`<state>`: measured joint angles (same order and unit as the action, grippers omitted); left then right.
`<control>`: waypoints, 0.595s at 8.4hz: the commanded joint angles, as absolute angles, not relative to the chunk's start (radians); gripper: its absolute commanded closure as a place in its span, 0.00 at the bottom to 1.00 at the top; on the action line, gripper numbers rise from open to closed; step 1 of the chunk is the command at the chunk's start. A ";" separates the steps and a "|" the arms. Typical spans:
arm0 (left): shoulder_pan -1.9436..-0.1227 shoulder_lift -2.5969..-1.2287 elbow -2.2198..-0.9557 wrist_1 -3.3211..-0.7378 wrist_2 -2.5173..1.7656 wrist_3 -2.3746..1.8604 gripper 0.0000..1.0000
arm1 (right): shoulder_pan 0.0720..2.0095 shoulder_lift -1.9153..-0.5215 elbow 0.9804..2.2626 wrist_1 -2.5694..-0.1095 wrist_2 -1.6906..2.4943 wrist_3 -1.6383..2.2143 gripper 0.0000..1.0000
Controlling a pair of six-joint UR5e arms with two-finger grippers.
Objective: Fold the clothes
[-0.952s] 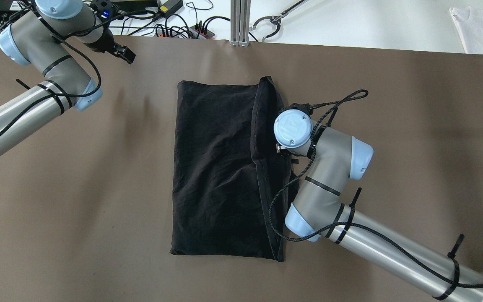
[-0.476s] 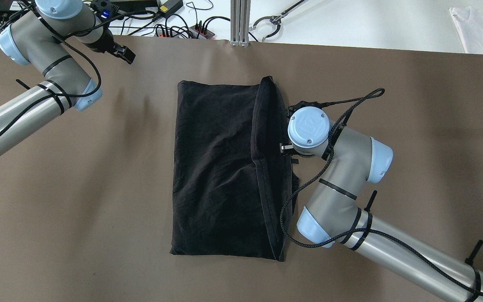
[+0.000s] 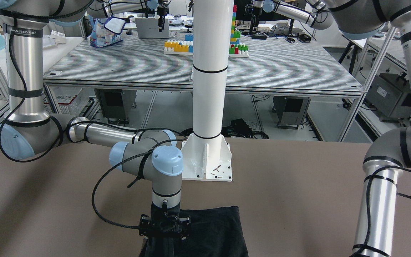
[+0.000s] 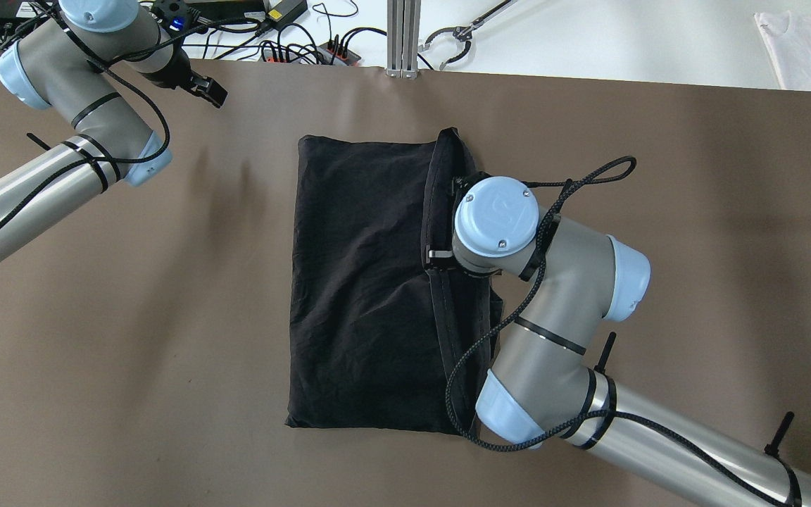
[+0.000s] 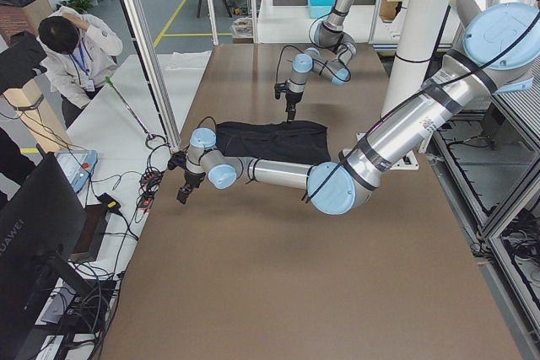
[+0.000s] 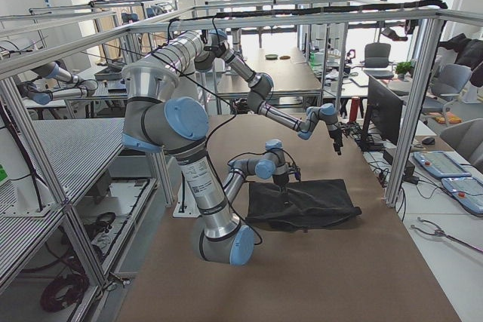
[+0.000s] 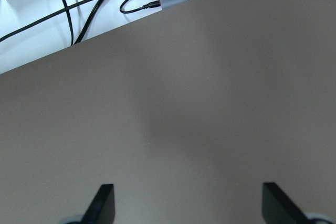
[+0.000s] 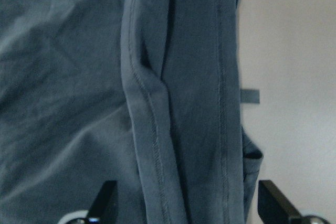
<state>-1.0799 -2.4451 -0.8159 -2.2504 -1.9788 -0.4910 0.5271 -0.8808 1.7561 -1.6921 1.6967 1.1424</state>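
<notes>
A black garment (image 4: 363,282) lies folded in a rectangle in the middle of the brown table (image 4: 659,176), with a hemmed flap folded over its right side. My right gripper (image 8: 189,203) is open and empty, hanging well above that flap's hem (image 8: 152,129); in the overhead view the wrist (image 4: 495,215) hides it. My left gripper (image 4: 208,90) is open and empty over bare table at the far left back corner, far from the garment. The left wrist view shows its fingers (image 7: 102,205) spread wide over bare table.
Cables and a power strip (image 4: 307,49) lie beyond the table's back edge, next to an aluminium post (image 4: 403,35). A white cloth (image 4: 807,49) lies at the back right. The white pillar base (image 3: 207,164) stands at the robot's side. An operator (image 5: 72,48) stands beyond the table.
My right wrist swung right off the garment's edge, then came back left over the folded flap. The garment and the left arm have not moved.
</notes>
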 commanded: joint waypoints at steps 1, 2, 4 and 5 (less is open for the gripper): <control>-1.080 -2.444 -0.816 -2.250 -1.979 -0.489 0.00 | 0.376 -0.890 1.792 -1.727 1.588 1.143 0.08; -1.080 -2.444 -0.816 -2.250 -1.979 -0.489 0.00 | 0.332 -0.902 1.796 -1.783 1.530 1.128 0.14; -1.080 -2.442 -0.815 -2.250 -1.979 -0.489 0.00 | 0.267 -0.910 1.844 -1.918 1.477 1.095 0.24; -1.080 -2.442 -0.816 -2.250 -1.979 -0.489 0.00 | 0.244 -0.920 1.844 -1.934 1.454 1.086 0.28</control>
<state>-1.0799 -2.4429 -0.8152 -2.2503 -1.9793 -0.4895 0.2954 -0.9048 1.8229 -1.8619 1.4999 1.1078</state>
